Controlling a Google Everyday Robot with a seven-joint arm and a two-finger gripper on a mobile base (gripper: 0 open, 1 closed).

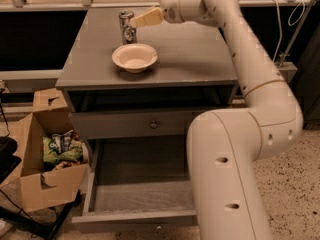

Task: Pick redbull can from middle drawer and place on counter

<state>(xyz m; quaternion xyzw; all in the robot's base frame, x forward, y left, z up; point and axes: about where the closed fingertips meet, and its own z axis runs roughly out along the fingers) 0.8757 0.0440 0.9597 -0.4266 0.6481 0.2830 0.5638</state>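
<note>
The redbull can [127, 27] stands upright on the counter [190, 54] at its back left, just behind a cream bowl [134, 57]. My gripper [142, 20] hovers above the counter just right of the can's top; its cream fingers [150, 17] point left at the can, and the can stands free of them. The gripper is open and holds nothing. The middle drawer [145, 196] is pulled out at the bottom of the cabinet, and its floor is bare.
A closed drawer with a round knob [153, 125] sits above the open one. A cardboard box [45, 169] with snack bags stands on the floor at the left. My arm's large white body [235, 174] covers the cabinet's right front. Speckled floor lies at the right.
</note>
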